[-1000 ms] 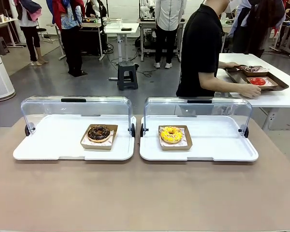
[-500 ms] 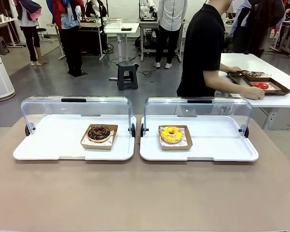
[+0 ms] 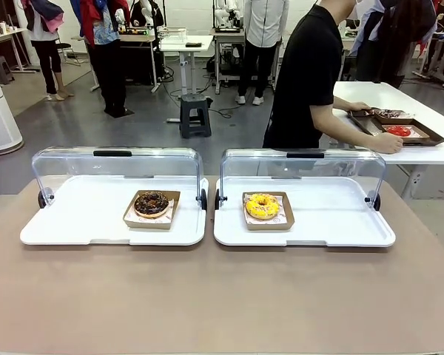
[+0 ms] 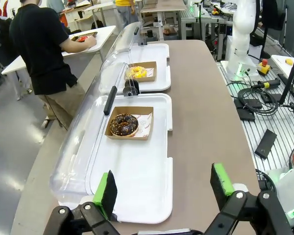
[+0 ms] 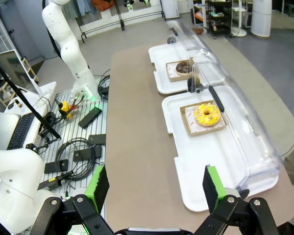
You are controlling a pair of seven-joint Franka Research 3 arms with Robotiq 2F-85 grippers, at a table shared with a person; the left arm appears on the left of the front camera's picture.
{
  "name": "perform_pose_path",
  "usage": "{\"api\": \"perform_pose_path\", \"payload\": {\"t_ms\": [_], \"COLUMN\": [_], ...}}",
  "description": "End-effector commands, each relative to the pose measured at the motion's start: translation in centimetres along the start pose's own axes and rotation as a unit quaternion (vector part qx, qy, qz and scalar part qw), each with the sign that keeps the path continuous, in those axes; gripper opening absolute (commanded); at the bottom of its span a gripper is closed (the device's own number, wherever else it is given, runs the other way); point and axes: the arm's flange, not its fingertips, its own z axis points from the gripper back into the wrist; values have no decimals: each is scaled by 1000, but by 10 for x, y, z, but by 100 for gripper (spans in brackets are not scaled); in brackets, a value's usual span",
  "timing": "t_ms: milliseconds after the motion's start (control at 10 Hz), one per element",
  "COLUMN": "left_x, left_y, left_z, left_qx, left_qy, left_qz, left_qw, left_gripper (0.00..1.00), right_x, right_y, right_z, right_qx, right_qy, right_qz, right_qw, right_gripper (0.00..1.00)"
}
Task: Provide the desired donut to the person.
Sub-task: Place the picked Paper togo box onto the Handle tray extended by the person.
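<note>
both end effectors wide open

Raised clear lids behind both trays, near sides open

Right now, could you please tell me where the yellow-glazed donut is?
In the front view, the yellow-glazed donut sits in a brown cardboard tray on the right-hand white plastic tray, under its raised clear lid.

Robotics lab: workbenches, cables.
</note>
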Motion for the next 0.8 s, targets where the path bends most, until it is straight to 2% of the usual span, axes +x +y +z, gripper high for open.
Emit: {"api": "perform_pose_path", "payload": {"t_ms": [0,700], "left_x": [1,1], "left_y": [-2,-2], "left_z": [2,2], "left_qx": [1,1], "left_qy": [-6,-6], "left_qz": [-1,-1], "left_qw": [1000,1000], "left_gripper": [100,100], "right_x": [1,1], "right_y": [1,1], "right_z": [-2,-2], "right_qx": [2,2], "right_qy": [-4,-4], "right_qz": [-1,-1], "right_qw": [1000,1000], "right_gripper": [100,100]}}
